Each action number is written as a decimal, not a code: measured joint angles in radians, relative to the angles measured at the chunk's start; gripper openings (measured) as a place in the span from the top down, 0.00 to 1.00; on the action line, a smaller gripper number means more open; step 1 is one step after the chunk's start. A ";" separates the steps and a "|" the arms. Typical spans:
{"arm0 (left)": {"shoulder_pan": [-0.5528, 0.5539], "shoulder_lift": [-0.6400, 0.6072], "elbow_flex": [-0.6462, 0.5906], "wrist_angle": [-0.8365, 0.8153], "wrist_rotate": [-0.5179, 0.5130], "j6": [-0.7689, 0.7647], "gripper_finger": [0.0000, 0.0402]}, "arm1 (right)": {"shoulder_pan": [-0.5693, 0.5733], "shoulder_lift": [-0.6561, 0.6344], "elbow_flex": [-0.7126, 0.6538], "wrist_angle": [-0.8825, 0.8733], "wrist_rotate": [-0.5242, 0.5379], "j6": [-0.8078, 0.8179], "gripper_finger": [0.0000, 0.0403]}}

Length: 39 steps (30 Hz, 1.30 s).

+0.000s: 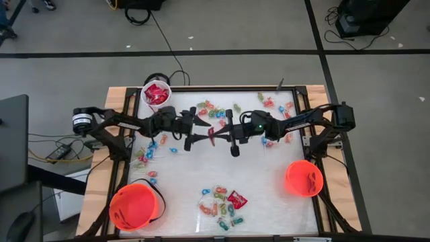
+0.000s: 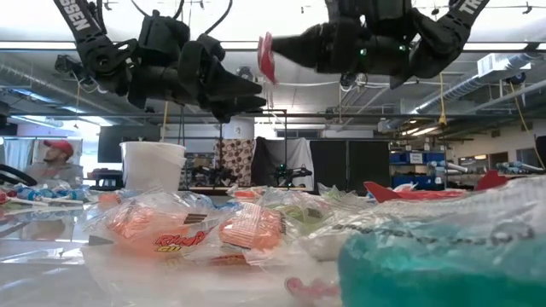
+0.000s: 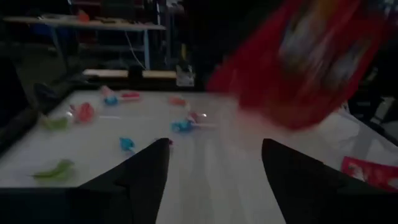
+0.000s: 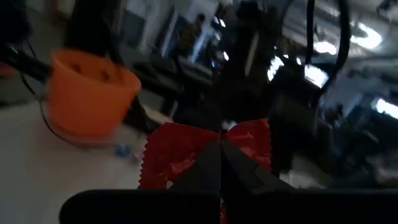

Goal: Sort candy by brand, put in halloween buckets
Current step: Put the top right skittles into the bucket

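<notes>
A red rectangular packet hangs in the air over the table's middle, held by my right gripper, which is shut on it. My left gripper faces it from the left with its fingers open. The packet shows blurred just ahead of and above those fingers, and I see no touch. Two orange buckets stand near the table's near corners. A white pail with red packets inside stands at the far left. More candy lies in loose heaps. My right gripper pinches the red packet between its two fingers at the middle of one edge. The fingers come level from the table's right. The packet is lifted clear of the table and sticks out past the fingertips toward my left gripper.
Wrapped sweets lie scattered along the far edge, on the left side, and in a heap at the near edge. The low view shows pastel pieces close up. The middle of the table under the grippers is bare.
</notes>
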<state>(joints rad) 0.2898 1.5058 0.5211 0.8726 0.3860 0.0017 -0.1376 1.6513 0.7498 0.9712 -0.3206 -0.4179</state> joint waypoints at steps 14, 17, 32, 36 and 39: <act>-0.043 0.010 0.000 0.184 0.014 -0.007 0.29 | -0.041 0.000 0.000 0.016 -0.029 -0.008 0.98; -0.042 0.010 0.000 0.192 0.002 -0.032 0.29 | -0.041 0.000 0.000 0.018 0.091 -0.009 0.98; -0.045 0.010 0.000 0.226 -0.060 -0.066 0.43 | -0.040 -0.002 0.070 -0.057 0.221 -0.051 0.98; -0.038 0.011 0.000 0.234 -0.060 -0.063 0.53 | -0.038 -0.004 0.072 -0.129 0.247 -0.053 0.98; -0.018 0.013 0.021 0.220 -0.048 -0.064 0.63 | -0.037 -0.008 0.074 -0.177 0.290 -0.016 0.98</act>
<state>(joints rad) 0.2719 1.5192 0.5423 1.0922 0.3375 -0.0620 -0.1742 1.6435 0.8235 0.7945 -0.0301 -0.4335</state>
